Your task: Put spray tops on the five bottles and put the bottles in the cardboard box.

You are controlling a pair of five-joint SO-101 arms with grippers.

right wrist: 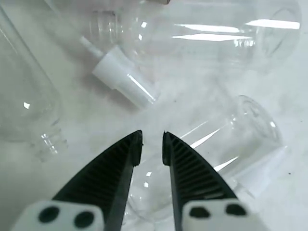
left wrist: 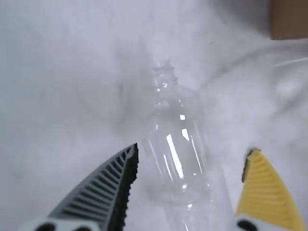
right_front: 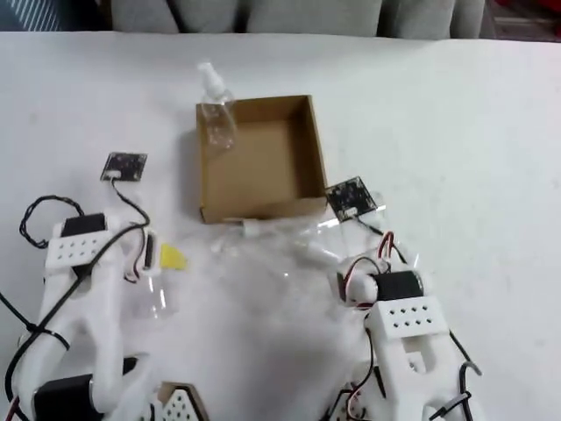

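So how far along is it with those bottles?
Early. One capped bottle leans at a corner of the cardboard box. The left gripper straddles an uncapped bottle. A loose spray top and other bare bottles lie by the right gripper.

A capless bottle (left wrist: 178,159) lies between my wide-spread left fingers (left wrist: 110,192), with free worktop (left wrist: 57,72) beyond its neck. Clear bottles (right wrist: 240,139) and a loose spray top (right wrist: 126,79) crowd the path before my right fingers (right wrist: 187,173). The cardboard box (right_front: 302,140) is open inside, save a capped bottle (right_front: 216,123) at one far corner.
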